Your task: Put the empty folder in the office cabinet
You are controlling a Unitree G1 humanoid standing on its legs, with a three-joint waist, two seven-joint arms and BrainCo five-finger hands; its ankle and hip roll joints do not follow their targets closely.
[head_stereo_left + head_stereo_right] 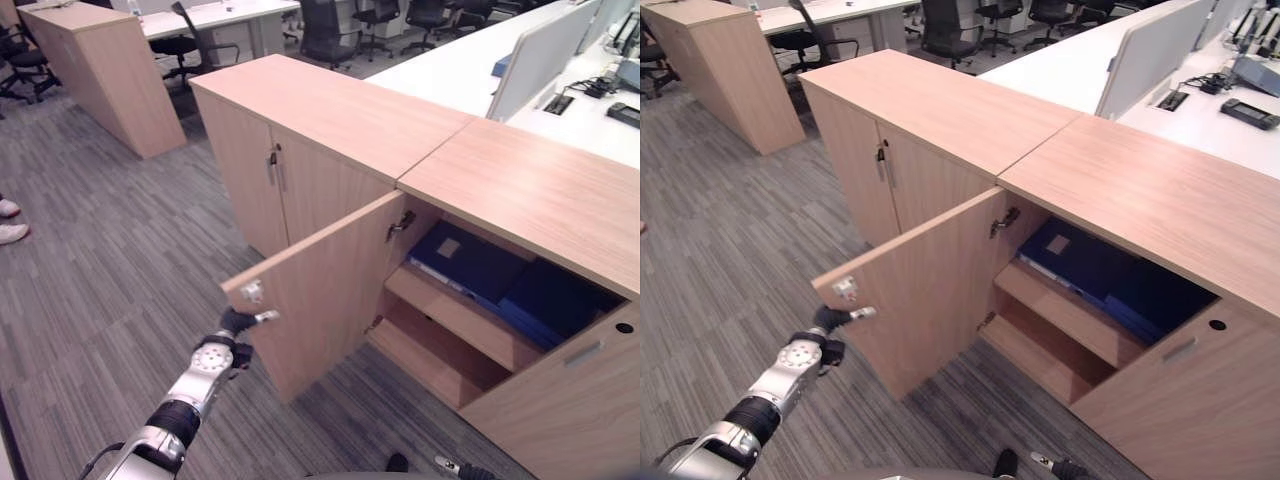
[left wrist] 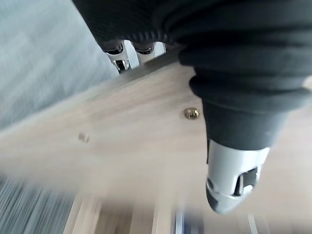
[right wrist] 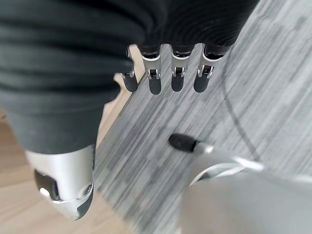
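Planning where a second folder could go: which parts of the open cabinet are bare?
The lower shelf lies bare below the shelf board. The upper shelf is crowded with blue folders, leaving a strip along its front edge. The left robot hand is at the open door.

Cabinet shelf (image 1: 470, 322), blue folders (image 1: 470, 262) on it

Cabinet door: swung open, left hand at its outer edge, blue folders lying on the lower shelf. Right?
Not quite. The cabinet door is open with the left hand at its outer edge, but the blue folders lie on the upper shelf, not the lower one; the left eye view shows this.
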